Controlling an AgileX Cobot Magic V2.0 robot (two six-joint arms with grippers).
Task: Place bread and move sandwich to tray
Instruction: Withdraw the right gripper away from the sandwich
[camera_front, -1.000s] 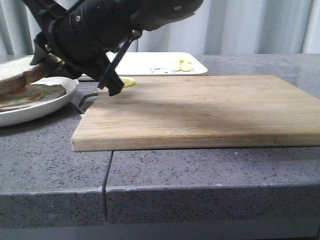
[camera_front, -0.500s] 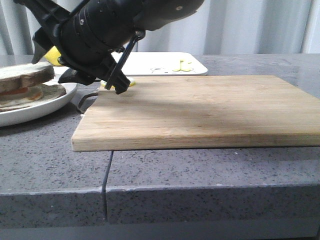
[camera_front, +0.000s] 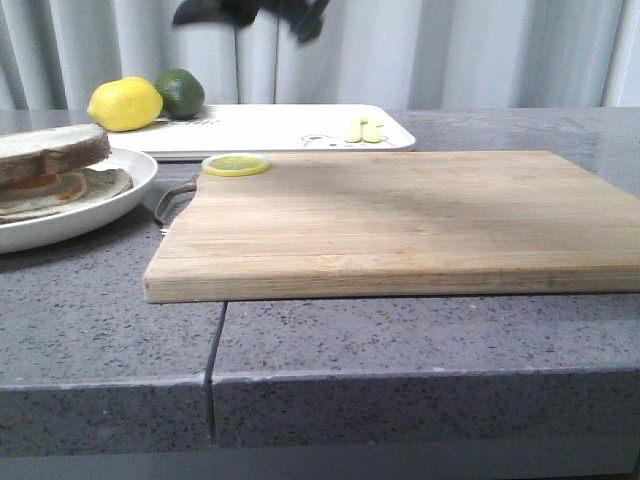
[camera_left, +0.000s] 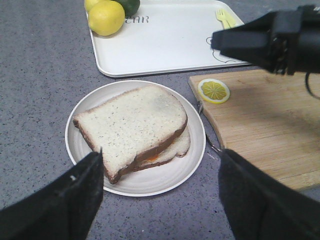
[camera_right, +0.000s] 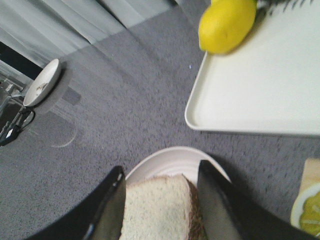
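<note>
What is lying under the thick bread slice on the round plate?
Under the bread a thinner pale slice shows at the edge, with an orange bit between them. The rest is covered; all rests on the plate.

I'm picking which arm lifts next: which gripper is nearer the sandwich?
Right. The right gripper hangs open with its fingers raised clear of the sandwich on the plate; the left gripper hovers open higher above it.

Bare tray middle beyond the plate; lemon and lime crowding one corner.
</note>
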